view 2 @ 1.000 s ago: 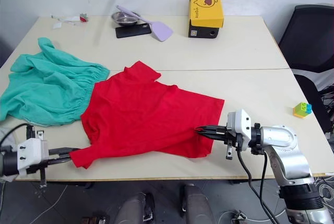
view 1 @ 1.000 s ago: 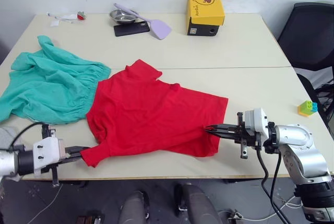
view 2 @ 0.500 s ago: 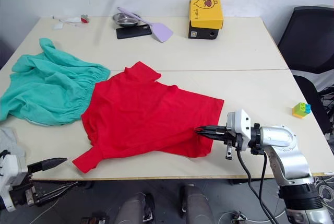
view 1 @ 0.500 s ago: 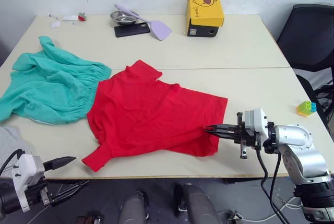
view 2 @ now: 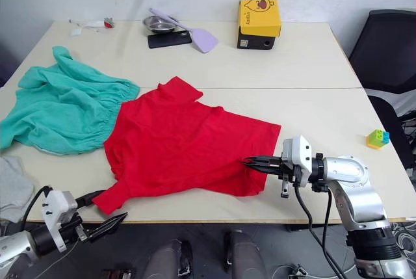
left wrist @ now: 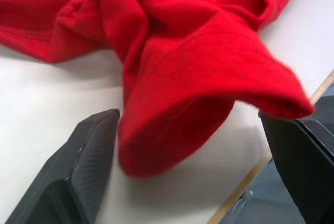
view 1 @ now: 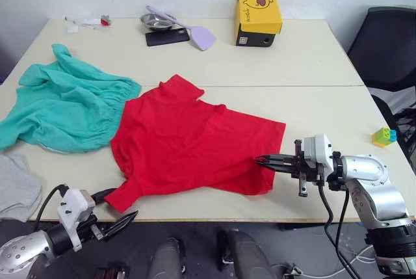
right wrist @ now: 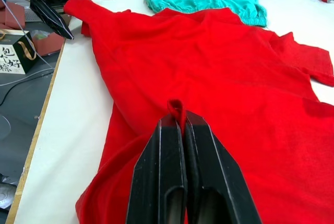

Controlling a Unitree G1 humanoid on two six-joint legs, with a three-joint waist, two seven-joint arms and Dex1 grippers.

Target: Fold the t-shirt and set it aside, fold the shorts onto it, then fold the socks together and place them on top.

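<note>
1. Change: a second ago the left gripper [view 1: 120, 216] was at the t-shirt's [view 1: 188, 142] near-left sleeve on the desk [view 1: 305, 58]. Half a second ago it had backed off left of the sleeve, jaws apart. Now it is back just in front of that sleeve, jaws spread wide either side of the sleeve end, nothing pinched (wrist view: one jaw almost against the fabric, the other apart from it).
2. Right gripper [view 1: 260, 160] hasn't moved: jaws pressed together on a small pinch of the t-shirt's hem at its right corner.
3. My read: left grip was lost or let go, this is a re-approach. First fold not started; the t-shirt lies spread and rumpled mid-desk.
4. Next needs the left jaws shut on the sleeve, not just the overhanging lip (it sits at the desk edge, easy to miss).
5. Shorts [view 1: 62, 106] lie crumpled at the left, touching the t-shirt's left side. Socks [view 1: 14, 185] lie at the near-left edge, untouched.
6. Containers: a small metal bowl [view 1: 154, 21] at the far side, contents not visible, a lilac spatula [view 1: 188, 28] resting across it. Yellow box [view 1: 259, 12] closed on a black base.
</note>
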